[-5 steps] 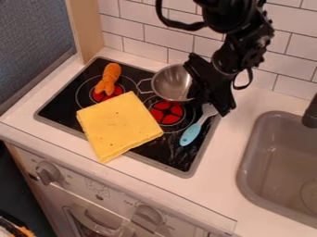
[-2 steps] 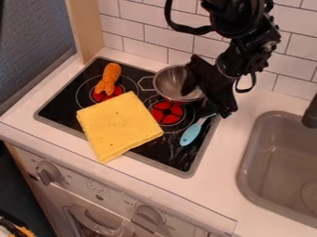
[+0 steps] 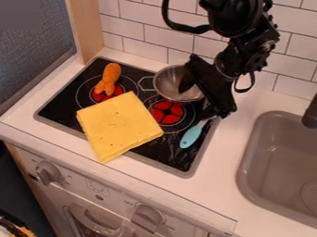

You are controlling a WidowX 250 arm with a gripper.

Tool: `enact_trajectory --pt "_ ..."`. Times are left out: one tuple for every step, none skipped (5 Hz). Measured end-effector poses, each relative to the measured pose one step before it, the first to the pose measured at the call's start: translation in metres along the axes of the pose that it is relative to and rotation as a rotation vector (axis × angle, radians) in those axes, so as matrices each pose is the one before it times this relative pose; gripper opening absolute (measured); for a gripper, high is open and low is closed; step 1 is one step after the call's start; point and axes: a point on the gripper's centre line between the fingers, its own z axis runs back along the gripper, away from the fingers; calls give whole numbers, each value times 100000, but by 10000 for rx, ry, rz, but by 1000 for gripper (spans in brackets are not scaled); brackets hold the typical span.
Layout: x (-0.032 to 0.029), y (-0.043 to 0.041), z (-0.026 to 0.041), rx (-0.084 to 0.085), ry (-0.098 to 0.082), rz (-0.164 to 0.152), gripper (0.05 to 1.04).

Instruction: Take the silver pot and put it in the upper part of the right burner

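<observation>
The black gripper (image 3: 197,99) hangs from the upper right over the right side of the silver pot (image 3: 168,83). It is open, one finger inside the bowl and the other outside its right rim, near the blue spatula (image 3: 191,136). The pot sits upright at the back of the black stove top, its wire handle pointing left. Directly in front of it lies the red right burner (image 3: 167,112); the gripper hides part of the pot's right rim and the upper end of the spatula's handle.
A folded yellow cloth (image 3: 117,125) covers the front middle of the stove top (image 3: 170,159). An orange toy (image 3: 109,78) lies at the back left. The tiled wall (image 3: 167,37) stands behind, and a grey sink (image 3: 278,162) is at the right.
The pot has hardly moved. One finger now shows inside the bowl, the fingers look more spread, and the upper end of the spatula's handle has become covered.
</observation>
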Motion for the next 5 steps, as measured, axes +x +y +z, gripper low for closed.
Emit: enact_trajectory --pt "637 263 2076 -487 -750 263 1001" --pt "-584 658 1852 -9 -325 318 1001" --pt "-657 1128 2732 104 -531 339 1001" --pt "-462 849 2770 -140 -606 320 1001" --pt "-37 15 111 -16 -7 31 1001"
